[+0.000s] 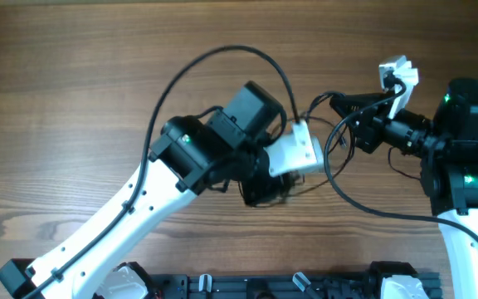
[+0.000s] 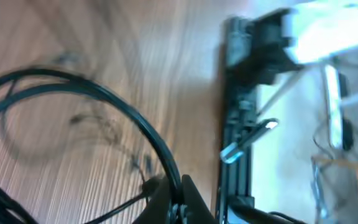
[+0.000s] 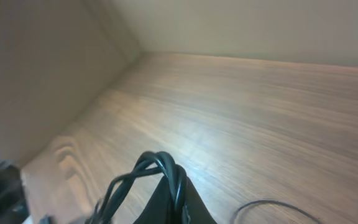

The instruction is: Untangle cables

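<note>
The right pincer [image 3: 174, 208] is closed on a few strands of the cables [image 3: 159, 163], which bunch and arch over its tips in its wrist view. The left pincer [image 2: 180, 208] is closed too; in its blurred wrist view a dark strand curves straight into its tips, so it seems to have a strand pinched, though that is hard to tell.

Out from both, the rest of the cables hang in loose loops between the two pincers, about mid-desk [image 3: 247, 112] and a little toward the robot's edge. Loose strands trail across to the right pincer.

The wires look very light, limp and springy. They would probably follow any pull rather than resist, and snag on each other. A hard tug would likely tighten the loops or strain a plug. The safer hold seems to be on a free strand close to the loops, not on a connector. They are thin, black and glossy, easily confused with the left arm's thicker cable [image 1: 222, 51].
</note>
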You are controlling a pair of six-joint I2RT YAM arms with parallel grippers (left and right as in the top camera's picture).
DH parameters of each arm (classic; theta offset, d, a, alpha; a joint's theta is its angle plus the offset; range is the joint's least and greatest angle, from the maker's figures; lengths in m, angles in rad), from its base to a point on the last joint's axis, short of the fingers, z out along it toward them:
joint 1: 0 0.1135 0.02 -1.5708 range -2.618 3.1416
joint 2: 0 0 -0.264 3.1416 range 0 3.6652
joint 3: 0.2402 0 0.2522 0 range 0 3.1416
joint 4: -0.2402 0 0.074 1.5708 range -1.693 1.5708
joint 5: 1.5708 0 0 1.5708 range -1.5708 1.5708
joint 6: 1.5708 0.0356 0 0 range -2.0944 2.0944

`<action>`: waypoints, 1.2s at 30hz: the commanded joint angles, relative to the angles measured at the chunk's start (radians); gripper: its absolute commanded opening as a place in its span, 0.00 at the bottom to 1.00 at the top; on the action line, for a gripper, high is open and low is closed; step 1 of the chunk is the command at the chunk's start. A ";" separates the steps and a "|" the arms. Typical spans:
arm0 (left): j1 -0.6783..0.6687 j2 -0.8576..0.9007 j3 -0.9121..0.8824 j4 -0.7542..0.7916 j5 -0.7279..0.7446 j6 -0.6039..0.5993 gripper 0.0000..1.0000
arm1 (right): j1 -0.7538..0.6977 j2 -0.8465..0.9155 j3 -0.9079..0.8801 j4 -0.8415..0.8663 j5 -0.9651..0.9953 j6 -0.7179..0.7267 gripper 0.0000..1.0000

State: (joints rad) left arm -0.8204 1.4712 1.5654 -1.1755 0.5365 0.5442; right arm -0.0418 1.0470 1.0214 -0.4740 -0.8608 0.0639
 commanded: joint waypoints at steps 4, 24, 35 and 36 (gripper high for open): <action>-0.013 -0.134 0.006 0.094 0.230 0.241 0.04 | -0.003 0.046 0.011 -0.055 0.080 0.012 0.04; 0.360 -0.291 0.006 0.528 0.014 -0.378 0.04 | -0.004 0.080 0.011 -0.220 0.177 -0.038 0.04; 0.510 -0.289 0.006 0.548 -0.082 -0.478 0.04 | -0.004 0.080 0.011 -0.250 0.214 -0.037 0.04; 0.511 -0.288 0.006 0.549 -0.111 -0.478 0.04 | -0.004 0.080 0.011 -0.251 0.214 -0.037 0.04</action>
State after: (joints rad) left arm -0.3389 1.1988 1.5620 -0.6472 0.5377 0.1032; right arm -0.0368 1.1141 1.0218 -0.7113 -0.7284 0.0322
